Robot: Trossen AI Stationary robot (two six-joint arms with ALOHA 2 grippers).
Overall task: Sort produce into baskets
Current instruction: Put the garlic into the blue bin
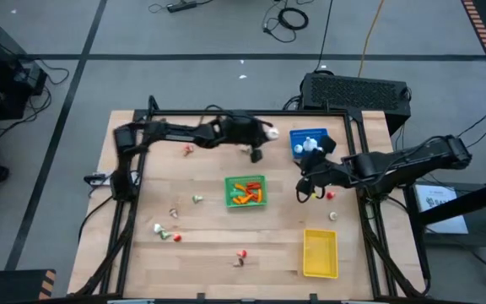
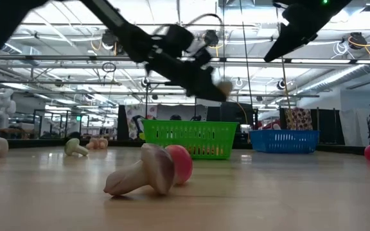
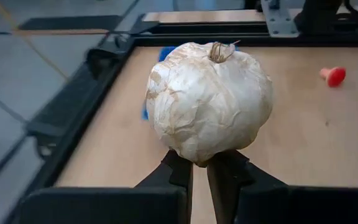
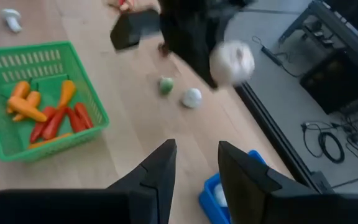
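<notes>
Left gripper (image 1: 266, 133) stretched level above the table, pinching a white garlic bulb (image 3: 209, 102) just left of the blue basket (image 1: 304, 138), right gripper (image 1: 308, 187) empty, fingers partly apart, hanging below the blue basket, right of the green basket (image 1: 245, 201)

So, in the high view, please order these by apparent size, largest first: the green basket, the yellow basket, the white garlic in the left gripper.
1. Yellow basket: it looks the largest.
2. Green basket: it looks smaller than the yellow one.
3. White garlic, held by the left gripper: clearly the smallest.
</notes>
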